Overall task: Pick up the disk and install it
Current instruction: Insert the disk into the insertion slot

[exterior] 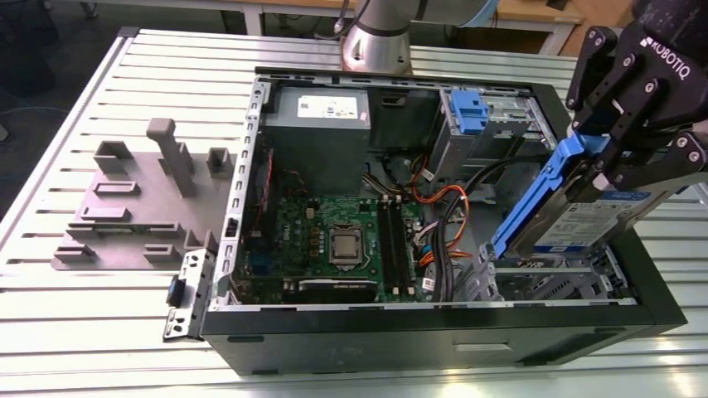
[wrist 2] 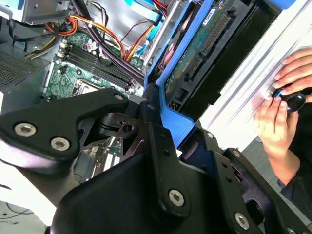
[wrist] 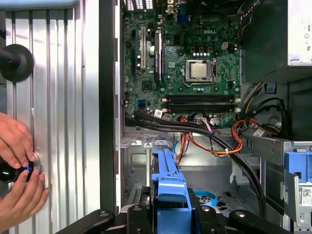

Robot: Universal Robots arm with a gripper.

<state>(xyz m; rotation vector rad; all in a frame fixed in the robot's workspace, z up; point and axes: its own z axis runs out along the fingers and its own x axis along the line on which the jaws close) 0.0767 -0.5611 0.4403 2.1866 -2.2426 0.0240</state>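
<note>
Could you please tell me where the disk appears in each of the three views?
Exterior view: the disk hangs tilted in the gripper over a corner of the case at the exterior view's right.
Second wrist view: the disk, circuit side showing, beside the motherboard.
First wrist view: the disk edge-on, blue frame showing.
Shared landmark: the motherboard.

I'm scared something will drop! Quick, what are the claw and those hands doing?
Gripper: shut on the disk, held tilted over the open computer case.
Person's hands: both on a small black knob on the table.
</note>
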